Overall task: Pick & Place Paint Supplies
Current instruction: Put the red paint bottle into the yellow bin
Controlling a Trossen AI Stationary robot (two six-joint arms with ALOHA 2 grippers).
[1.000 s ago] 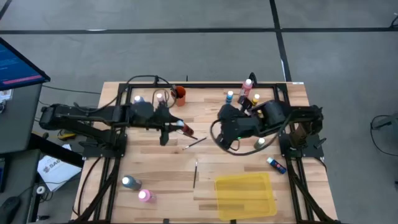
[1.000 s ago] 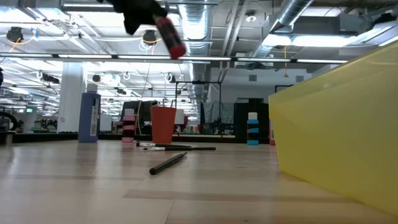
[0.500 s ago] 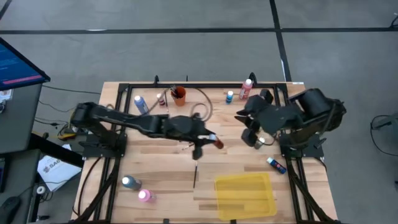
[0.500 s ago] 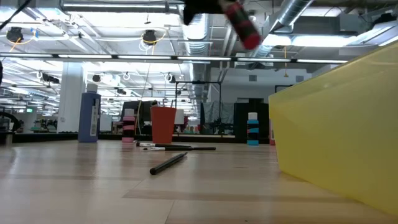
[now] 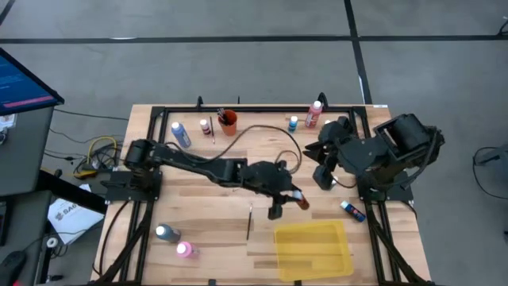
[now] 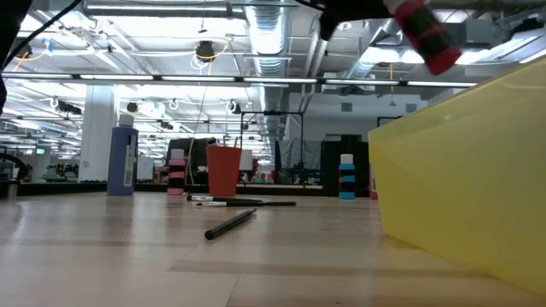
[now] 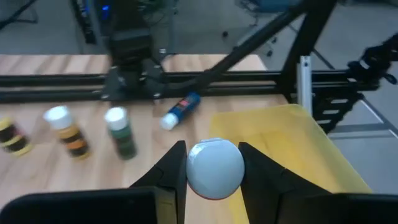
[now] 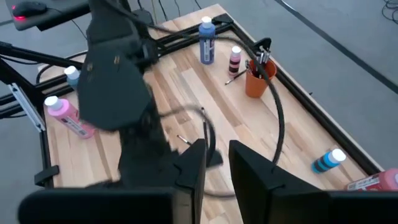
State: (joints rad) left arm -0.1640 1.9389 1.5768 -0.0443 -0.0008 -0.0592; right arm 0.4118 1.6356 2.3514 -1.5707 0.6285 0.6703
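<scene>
No lettering, brand, number or sign can be read anywhere, except large letters beginning "SAG" on the white sheet at the left. The labels on the paint bottles (image 5: 180,133) are too small to make out, and the blue monitor (image 5: 24,79) beside the table shows no legible words.

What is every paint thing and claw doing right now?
Left claw: shut on the red bottle.
Red bottle: held in the air, near the tray.
Tray: flat on the table.
Right claw: open, holding nothing.
Orange cup: upright.
Brush: lying on the table.
</scene>
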